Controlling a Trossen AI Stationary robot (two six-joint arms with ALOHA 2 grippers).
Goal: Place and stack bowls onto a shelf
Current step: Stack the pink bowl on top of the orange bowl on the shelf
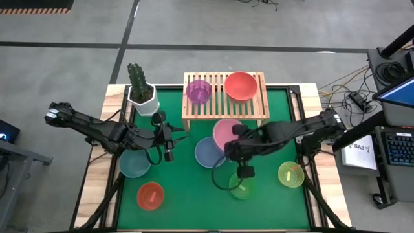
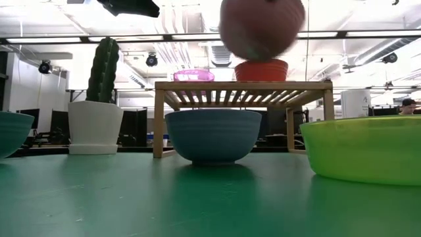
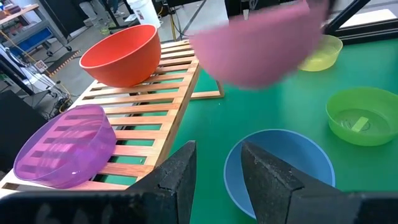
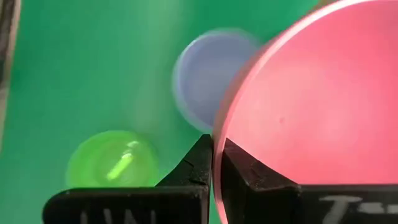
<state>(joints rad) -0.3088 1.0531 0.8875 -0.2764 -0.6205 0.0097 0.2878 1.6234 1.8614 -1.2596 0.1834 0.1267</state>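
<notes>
The light-wood shelf (image 1: 225,107) stands at the table's far side, with a purple bowl (image 1: 198,91) and a red bowl (image 1: 240,85) resting bottom-down on its slats. My right gripper (image 1: 235,132) is shut on a pink bowl (image 1: 225,133), which is in the air near the shelf's front, high in the low view (image 2: 262,26). A blue bowl (image 1: 207,153) sits on the mat below it. My left gripper (image 3: 217,180) is open and empty, left of the blue bowl and pointing toward the shelf. My right gripper pinches the pink bowl's rim (image 4: 217,146) between its two fingers, one finger on each side of the wall. The bowl is lifted clear of the table, above the blue bowl and the shelf's front edge.
A white pot with a cactus (image 1: 141,87) stands left of the shelf. A teal bowl (image 1: 134,163), a small red bowl (image 1: 150,195), a green bowl (image 1: 242,186) and a yellow-green bowl (image 1: 291,174) sit on the green mat.
</notes>
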